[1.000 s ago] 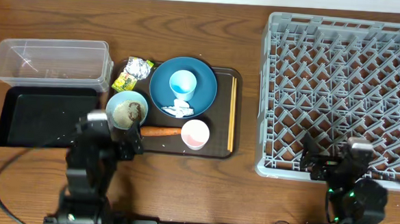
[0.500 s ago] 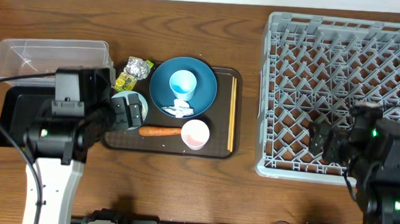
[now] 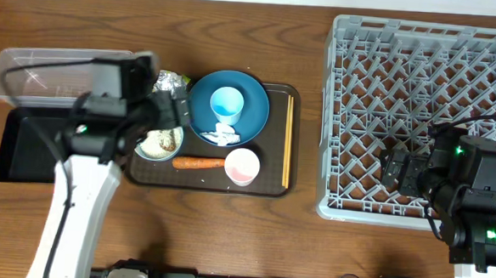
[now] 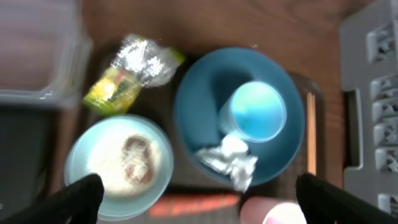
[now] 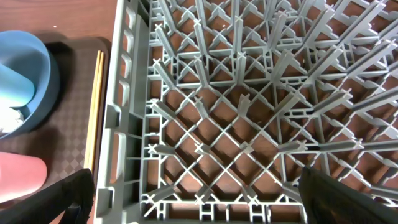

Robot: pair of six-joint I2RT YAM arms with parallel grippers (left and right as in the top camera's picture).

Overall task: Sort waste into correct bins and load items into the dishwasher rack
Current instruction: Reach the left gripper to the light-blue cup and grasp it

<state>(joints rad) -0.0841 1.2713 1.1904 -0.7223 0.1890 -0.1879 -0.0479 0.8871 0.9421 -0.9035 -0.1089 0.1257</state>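
The small light-blue bowl [image 4: 78, 155] sits at the left end of the dark brown serving tray [image 3: 271, 184]; white rice [image 4: 102, 168] and a small brown lump [image 4: 138, 163] lie inside it. Just to its right is the big blue plate [image 4: 199, 99]; the light-blue cup [image 4: 255, 112] is on the plate, and the crumpled white tissue [image 4: 231, 163] lies on the plate's near side. The silver-and-yellow wrapper [image 4: 134, 65] lies behind the bowl, close to the clear tub [image 3: 60, 74]. The orange carrot [image 3: 198, 163] lies flat in front of the bowl and the plate; the pinkish-white cup [image 3: 241, 166] stands just past its right end; the chopsticks [image 3: 288, 141] lie side by side along the right edge of the brown tray.

The left pincer [image 3: 171, 116] hangs over the far left part of the brown tray, above the gap between the wrapper and the bowl; its two fingers are spread wide and hold nothing; from the wrist view the bowl, the plate and the carrot all show below, between the two tips.

The black tray [image 3: 26, 149] lies left of the brown tray, in front of the clear tub; the grey dish rack [image 3: 363, 43] fills the right side of the tabletop [image 3: 226, 240]. The right pincer [image 3: 399, 171] hangs over the near part of the rack, spread wide and holding nothing, well apart from the dishes.
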